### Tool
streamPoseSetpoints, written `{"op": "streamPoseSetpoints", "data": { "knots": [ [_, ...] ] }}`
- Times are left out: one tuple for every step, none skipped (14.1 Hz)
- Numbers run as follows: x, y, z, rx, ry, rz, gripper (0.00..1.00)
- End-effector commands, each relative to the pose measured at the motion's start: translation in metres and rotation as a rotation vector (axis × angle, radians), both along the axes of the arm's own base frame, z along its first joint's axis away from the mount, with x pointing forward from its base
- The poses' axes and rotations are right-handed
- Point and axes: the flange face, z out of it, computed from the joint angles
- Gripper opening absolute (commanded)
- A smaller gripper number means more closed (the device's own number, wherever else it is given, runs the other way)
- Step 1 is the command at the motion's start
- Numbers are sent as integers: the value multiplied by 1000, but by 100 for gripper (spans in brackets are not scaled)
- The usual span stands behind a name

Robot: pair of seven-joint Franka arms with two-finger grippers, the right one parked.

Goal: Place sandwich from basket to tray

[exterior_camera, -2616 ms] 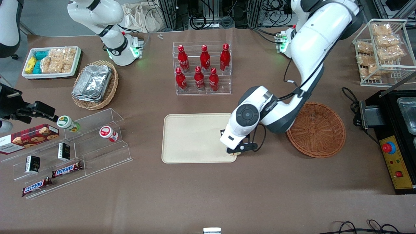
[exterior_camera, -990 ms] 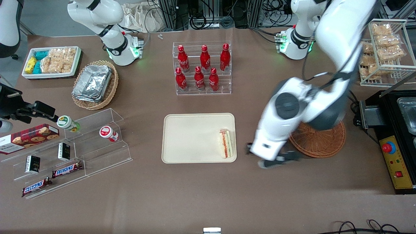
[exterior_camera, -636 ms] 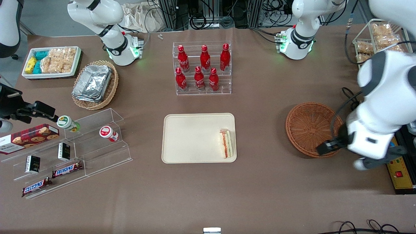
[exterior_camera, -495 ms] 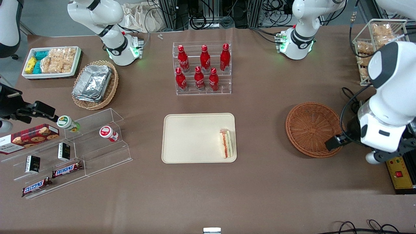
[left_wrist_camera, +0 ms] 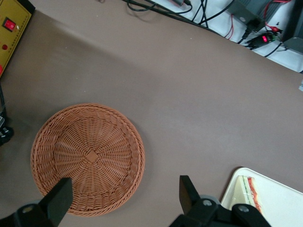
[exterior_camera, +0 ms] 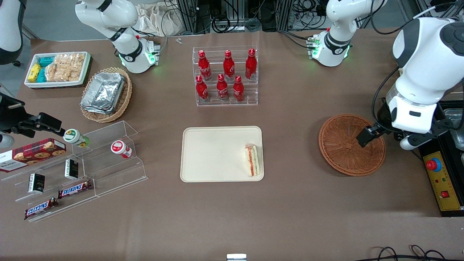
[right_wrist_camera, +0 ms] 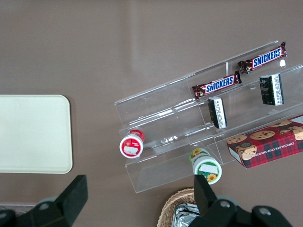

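Nearest the front camera among the task's things, the sandwich lies on the tray, on its side with the orange-red and green filling edge showing, close against the tray's rim at the end nearer the working arm. It rests free – nothing touches it. The wrist view catches the same wedge on a corner of the tray.

Well apart from the tray, toward the working arm's end of the table, sits the basket, and it holds nothing; its woven floor shows bare in the wrist view too. The gripper hangs high above the basket's edge, its fingers spread wide with nothing between them – in the wrist view the two dark fingers stand far apart.

Judged from this layout, the placing itself looks done: sandwich out of the basket and down on the tray. The step in hand reads as the retreat after release. What is left calls for little – carrying the arm clear to a resting pose without sweeping low over the tray, since the wedge sits right at the rim and a nudge could tip it off.

Farther from the camera stands a rack of red bottles.
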Motion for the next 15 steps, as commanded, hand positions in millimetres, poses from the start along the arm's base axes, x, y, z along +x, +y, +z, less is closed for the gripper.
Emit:
{"op": "streamPoseSetpoints", "data": {
  "knots": [
    [-7,1,3,3,8,-4,100],
    [-6,3,12,3,6,-1,100],
    [-4,6,20,0,4,6,100],
    [-4,7,20,1,7,6,100],
    [-5,7,20,3,9,5,100],
    [-5,18,19,14,15,-14,100],
    [-4,36,23,32,22,-57,100],
    [-6,60,29,40,33,-106,100],
    [-5,79,38,54,37,-175,100],
    [-5,95,46,30,55,-220,100],
    [-3,109,58,-8,49,-232,100],
    [3,115,60,-18,46,-230,100],
    [5,120,62,-22,44,-221,100],
    [5,127,65,-22,38,-209,100],
    [4,133,66,-22,37,-202,100]
  ]
}}
